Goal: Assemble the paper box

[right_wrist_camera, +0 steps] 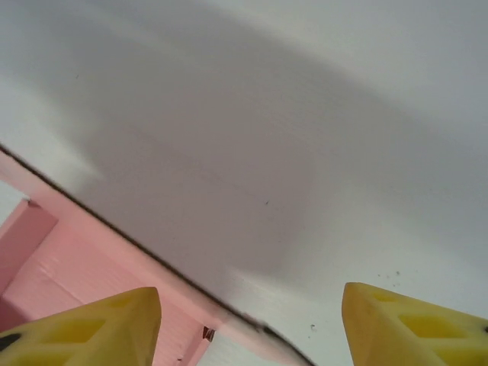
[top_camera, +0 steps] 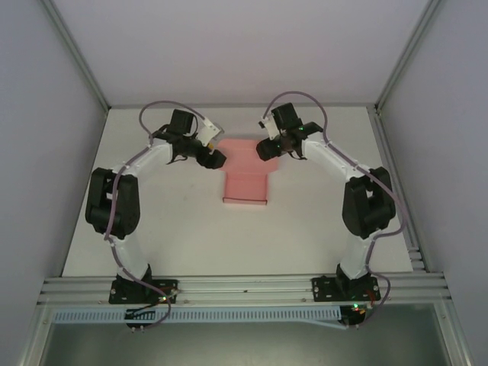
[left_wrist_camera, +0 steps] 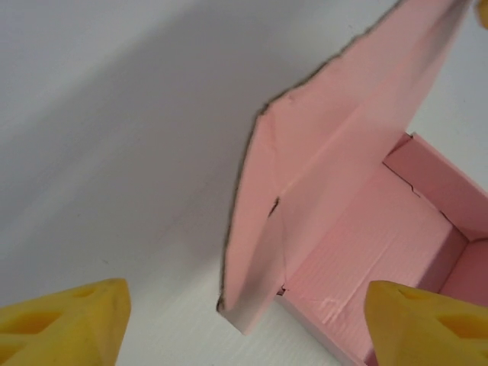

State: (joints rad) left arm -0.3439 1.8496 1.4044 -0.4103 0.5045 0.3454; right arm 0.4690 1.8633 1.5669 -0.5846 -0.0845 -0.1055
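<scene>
The pale pink paper box (top_camera: 245,183) sits partly folded in the middle of the white table, its tray open and its lid flap (top_camera: 242,150) standing at the far end. My left gripper (top_camera: 216,158) is at the lid's left corner. It is open, with the yellow fingers (left_wrist_camera: 69,324) wide apart and the box's side flap (left_wrist_camera: 255,244) standing between them untouched. My right gripper (top_camera: 267,149) is at the lid's right side and is open too. The lid's dark-edged rim (right_wrist_camera: 99,236) crosses low between its fingertips (right_wrist_camera: 412,324).
The white table (top_camera: 152,229) is closed in by grey walls (top_camera: 46,152) on the left, right and back. An aluminium rail (top_camera: 244,288) with both arm bases runs along the near edge.
</scene>
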